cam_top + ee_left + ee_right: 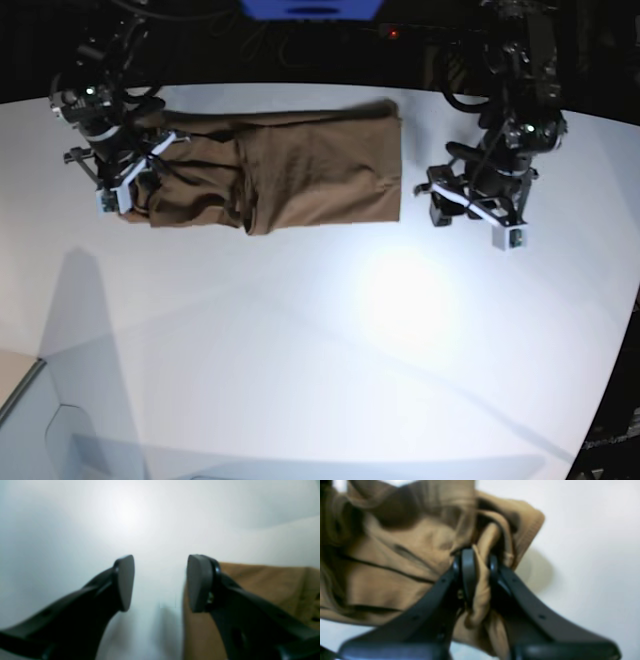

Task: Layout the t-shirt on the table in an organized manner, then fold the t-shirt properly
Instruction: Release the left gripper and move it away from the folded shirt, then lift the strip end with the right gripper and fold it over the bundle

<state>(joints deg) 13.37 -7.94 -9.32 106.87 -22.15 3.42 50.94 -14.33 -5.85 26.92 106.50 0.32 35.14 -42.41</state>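
Both arms are black, cable-draped and jointed. The left gripper (pixel 160 582) has matte black tapered fingers with flat rounded pads (pixel 125 582). The right gripper (pixel 480 575) matches, with small holes along its fingers.

Overhead light throws a bright glare patch on the glossy white table (pixel 400 290); both wrist views are soft and blurred, and the base view bends at its dark edges.

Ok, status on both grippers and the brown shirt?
Right gripper shut on bunched brown cotton t-shirt. Left gripper open, empty, beside the shirt's edge. White table, nothing in the way.
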